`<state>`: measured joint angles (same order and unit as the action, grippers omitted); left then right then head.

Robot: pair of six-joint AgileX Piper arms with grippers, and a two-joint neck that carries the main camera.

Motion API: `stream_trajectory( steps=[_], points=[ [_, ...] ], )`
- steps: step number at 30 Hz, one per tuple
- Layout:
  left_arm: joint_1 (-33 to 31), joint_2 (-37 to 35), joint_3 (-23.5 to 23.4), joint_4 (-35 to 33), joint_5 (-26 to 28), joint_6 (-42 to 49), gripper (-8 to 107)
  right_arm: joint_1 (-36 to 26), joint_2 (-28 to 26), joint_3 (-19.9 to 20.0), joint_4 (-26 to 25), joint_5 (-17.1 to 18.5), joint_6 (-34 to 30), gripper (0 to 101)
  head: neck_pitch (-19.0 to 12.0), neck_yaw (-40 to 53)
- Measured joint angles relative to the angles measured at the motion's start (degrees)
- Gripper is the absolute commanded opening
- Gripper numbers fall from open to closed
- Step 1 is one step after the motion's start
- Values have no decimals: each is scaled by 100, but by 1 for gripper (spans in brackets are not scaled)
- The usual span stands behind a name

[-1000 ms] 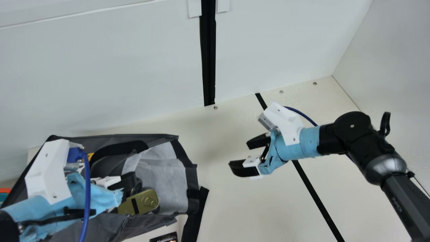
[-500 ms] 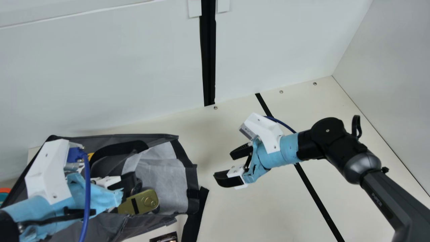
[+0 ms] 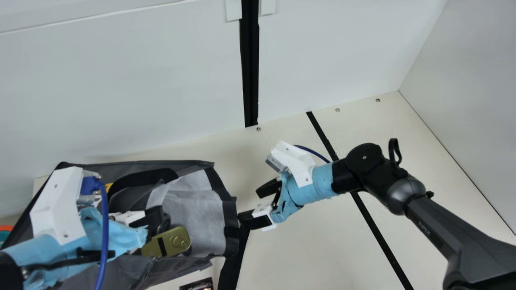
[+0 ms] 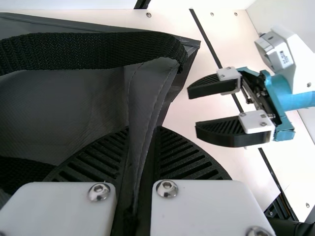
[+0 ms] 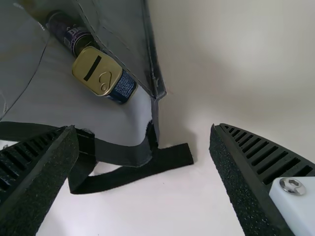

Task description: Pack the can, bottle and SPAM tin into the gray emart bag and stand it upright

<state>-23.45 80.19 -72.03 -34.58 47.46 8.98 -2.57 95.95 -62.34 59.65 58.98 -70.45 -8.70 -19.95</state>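
The gray bag [image 3: 229, 213] lies on its side at the left, mouth toward the right. My left gripper [image 3: 155, 221] is over it; in the left wrist view my left gripper [image 4: 142, 140] is shut on a fold of the bag's fabric [image 4: 147, 88]. The SPAM tin [image 3: 173, 241] shows its gold end inside the mouth. In the right wrist view the tin [image 5: 98, 71] touches a dark cylinder [image 5: 69, 32], can or bottle, I cannot tell. Just right of the mouth, my right gripper [image 3: 250, 203] is open; beneath its open fingers in the right wrist view, my right gripper [image 5: 142, 129] spans a black strap.
A black strap [image 3: 236, 257] extends from the bag's mouth onto the table [image 3: 306, 249]. A small dark object [image 3: 197, 285] shows at the main view's bottom edge, an orange and teal one [image 3: 5, 229] at its left edge. White walls [image 3: 121, 88] stand behind.
My right gripper has moved left and slightly toward the near side, up to the bag's mouth, staying open. My left arm and the bag have kept still.
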Motion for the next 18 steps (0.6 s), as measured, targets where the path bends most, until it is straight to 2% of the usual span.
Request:
stream_trajectory(
  steps=[18],
  points=[
    [0, 0, 0, 0, 0, 0, -8, 647, 809, -413, 293, -230, 0, 95, 0, 9]
  ],
)
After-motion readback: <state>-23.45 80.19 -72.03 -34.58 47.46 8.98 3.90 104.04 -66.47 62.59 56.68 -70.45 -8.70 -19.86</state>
